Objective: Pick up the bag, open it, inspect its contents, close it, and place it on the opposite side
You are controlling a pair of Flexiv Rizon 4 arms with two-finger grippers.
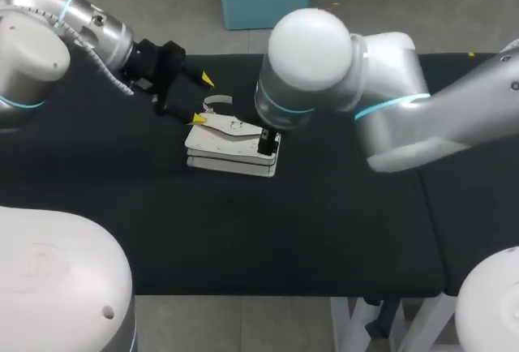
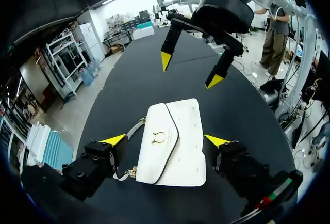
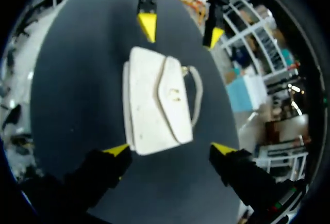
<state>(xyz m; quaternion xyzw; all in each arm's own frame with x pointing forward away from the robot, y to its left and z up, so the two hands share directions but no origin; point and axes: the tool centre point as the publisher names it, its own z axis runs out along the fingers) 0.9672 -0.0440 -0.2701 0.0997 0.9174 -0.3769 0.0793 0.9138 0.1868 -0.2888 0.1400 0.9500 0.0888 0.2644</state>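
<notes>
Left end effector (image 1: pixel 203 99): fingers wide apart, over strap (image 3: pixel 197 92) end of bag (image 1: pixel 231 145), gripping nothing. Bag: white, lies flat near middle of black worktop (image 1: pixel 324 230), flap shut, gold clasp (image 2: pixel 158 138). Tiny print under clasp, too small to read. Right end effector (image 3: pixel 170 149): also wide, above other end of bag, holding nothing.

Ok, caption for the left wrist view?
Left gripper and right gripper, both open, at opposite ends of the closed white bag.
</notes>
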